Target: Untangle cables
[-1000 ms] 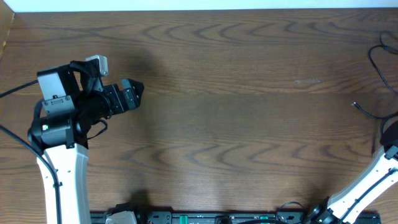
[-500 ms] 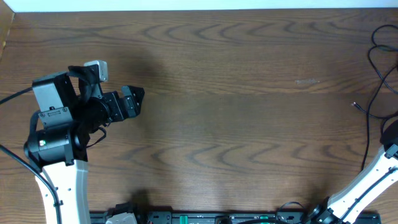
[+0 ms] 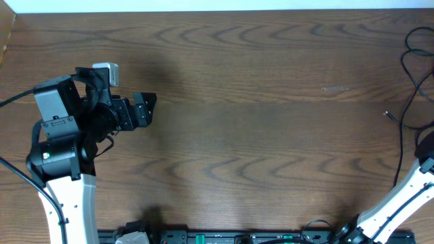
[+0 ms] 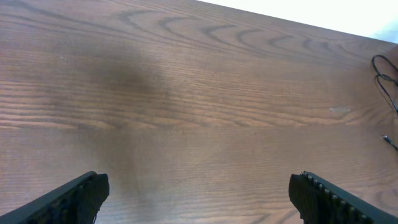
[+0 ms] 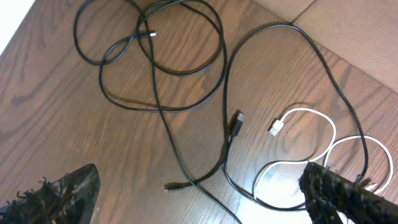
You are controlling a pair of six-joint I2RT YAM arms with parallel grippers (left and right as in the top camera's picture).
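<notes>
While the right claw point(image 5: 199, 193) gapes, black cable point(image 5: 225, 93) apparently crosses white cable point(image 5: 305, 111).

Even indoor light, soft diffuse shadows, mostly sharp focus

Wide passage across the table point(image 3: 271, 156); black cable point(image 5: 158, 107) and white cable point(image 5: 308, 111) loops crowd its right side.

One table point(image 3: 271, 135), two arms, left arm point(image 3: 68, 196), right arm point(image 3: 407, 194), two grippers, left gripper point(image 4: 198, 190), right gripper point(image 5: 199, 190), one white cable point(image 5: 276, 128), black cable point(image 5: 237, 122) showing three plug ends, cord count uncertain.
</notes>
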